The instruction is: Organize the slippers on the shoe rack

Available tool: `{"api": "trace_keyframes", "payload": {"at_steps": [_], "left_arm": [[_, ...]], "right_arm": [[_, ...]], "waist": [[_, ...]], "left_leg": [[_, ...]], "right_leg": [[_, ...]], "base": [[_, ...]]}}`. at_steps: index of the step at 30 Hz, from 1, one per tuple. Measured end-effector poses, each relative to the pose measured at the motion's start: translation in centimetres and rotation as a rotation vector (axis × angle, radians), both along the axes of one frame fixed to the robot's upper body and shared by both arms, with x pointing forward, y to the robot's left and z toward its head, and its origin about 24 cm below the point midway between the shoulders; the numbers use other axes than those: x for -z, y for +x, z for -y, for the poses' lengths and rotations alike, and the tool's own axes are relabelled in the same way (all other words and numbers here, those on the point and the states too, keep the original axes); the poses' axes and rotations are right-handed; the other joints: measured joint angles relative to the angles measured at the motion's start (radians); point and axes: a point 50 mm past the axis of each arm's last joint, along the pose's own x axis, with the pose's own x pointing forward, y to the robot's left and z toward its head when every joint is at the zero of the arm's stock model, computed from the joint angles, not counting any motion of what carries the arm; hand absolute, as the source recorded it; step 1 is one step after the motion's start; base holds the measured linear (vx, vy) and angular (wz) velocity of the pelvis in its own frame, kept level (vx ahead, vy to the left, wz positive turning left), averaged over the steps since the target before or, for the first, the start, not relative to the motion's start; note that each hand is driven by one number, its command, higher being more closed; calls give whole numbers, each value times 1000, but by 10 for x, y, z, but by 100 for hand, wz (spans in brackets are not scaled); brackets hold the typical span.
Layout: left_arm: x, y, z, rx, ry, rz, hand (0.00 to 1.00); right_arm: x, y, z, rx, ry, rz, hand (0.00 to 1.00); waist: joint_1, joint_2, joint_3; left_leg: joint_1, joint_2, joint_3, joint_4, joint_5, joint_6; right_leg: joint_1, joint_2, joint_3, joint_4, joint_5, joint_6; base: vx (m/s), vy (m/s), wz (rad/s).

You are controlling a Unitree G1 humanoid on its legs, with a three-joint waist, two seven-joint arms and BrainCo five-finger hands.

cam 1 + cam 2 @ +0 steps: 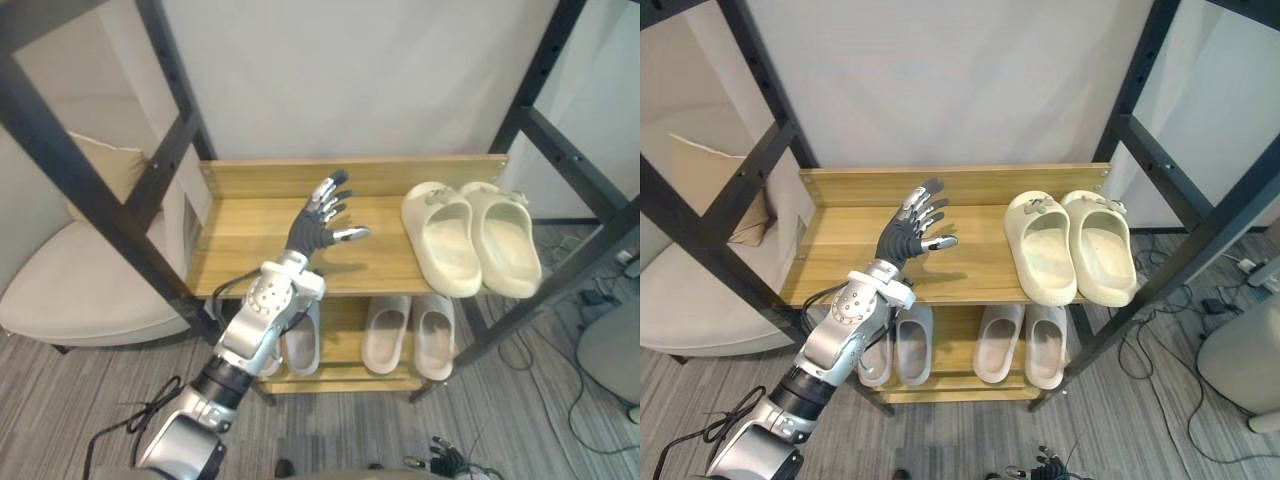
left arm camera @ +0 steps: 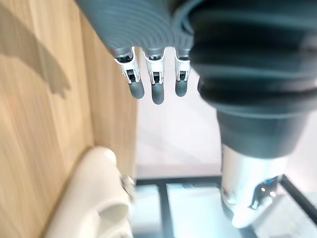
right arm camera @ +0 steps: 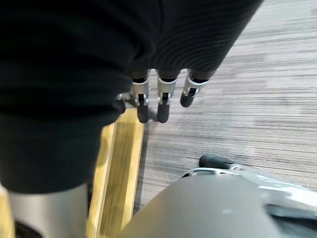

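Observation:
A pair of cream slippers point(image 1: 470, 238) lies side by side at the right end of the wooden shoe rack's top shelf point(image 1: 250, 245). On the lower shelf lie a pale grey pair point(image 1: 912, 345) and a beige pair point(image 1: 1025, 345). My left hand point(image 1: 318, 225) hovers open over the middle of the top shelf, left of the cream pair, fingers spread and holding nothing. In the left wrist view its straight fingers point(image 2: 156, 87) point past the shelf board, with one cream slipper point(image 2: 94, 198) beyond. My right hand point(image 3: 158, 101) hangs low over the striped floor beside the rack's edge, fingers relaxed and empty.
Black metal frame beams point(image 1: 160, 150) cross in front of the rack on both sides. A beige chair with a cushion point(image 1: 90, 270) stands to the left. A white wall backs the rack. A pale rounded object point(image 1: 1240, 370) and loose cables lie on the floor at right.

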Motion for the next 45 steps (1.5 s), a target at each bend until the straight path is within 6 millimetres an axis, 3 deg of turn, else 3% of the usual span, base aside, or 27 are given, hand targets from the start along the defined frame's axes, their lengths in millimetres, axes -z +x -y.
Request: {"api": "trace_keyframes", "payload": {"at_steps": [4, 9, 18, 22, 27, 34, 45], "left_arm": [[-1, -24, 5, 103, -64, 6, 0], [13, -48, -2, 151, -136, -58, 0], [91, -90, -35, 70, -142, -398, 0], [139, -101, -53, -18, -48, -579, 0], [196, -121, -85, -142, 194, -780, 0], [225, -135, -109, -222, 411, -881, 0], [256, -157, -112, -286, 569, -1012, 0]], "right_arm": [[0, -1, -1, -11, 6, -4, 0], [0, -1, 1, -15, 3, -8, 0], [2, -3, 2, -62, -7, -27, 0], [2, -3, 1, -83, -8, -30, 0], [1, 2, -1, -86, -4, -17, 0], [-1, 14, -5, -125, -13, 8, 0], [-4, 25, -6, -130, -21, 37, 0]], "waist": [[9, 2, -1], [28, 4, -2], [65, 0, -1], [76, -5, -3], [80, -16, -14], [80, -21, -15], [83, -13, -13]], "left_leg": [[7, 0, -15, -1, 2, 2], [9, 1, -17, -1, 2, 2], [9, -1, -18, -1, 1, 2], [8, -4, -26, -1, 1, 3], [-21, -7, -30, 0, 0, 1], [-17, -8, -13, 0, -2, 1], [-12, -5, -7, -6, -2, 1]], "right_leg": [[-1, -2, -10, 28, -19, 0], [0, -2, -11, 31, -22, -2], [1, -2, -10, 32, -25, 1], [-4, -3, -11, 46, -44, 5], [-32, -3, -7, 50, -46, 2], [-34, -4, 3, 49, -44, 2], [-44, -4, 18, 66, -46, 2]], "base": [[-32, -3, 7], [0, 0, 0], [0, 0, 0], [-16, -2, 6], [11, -2, 2], [23, -5, -4], [-41, 1, -3]]}}
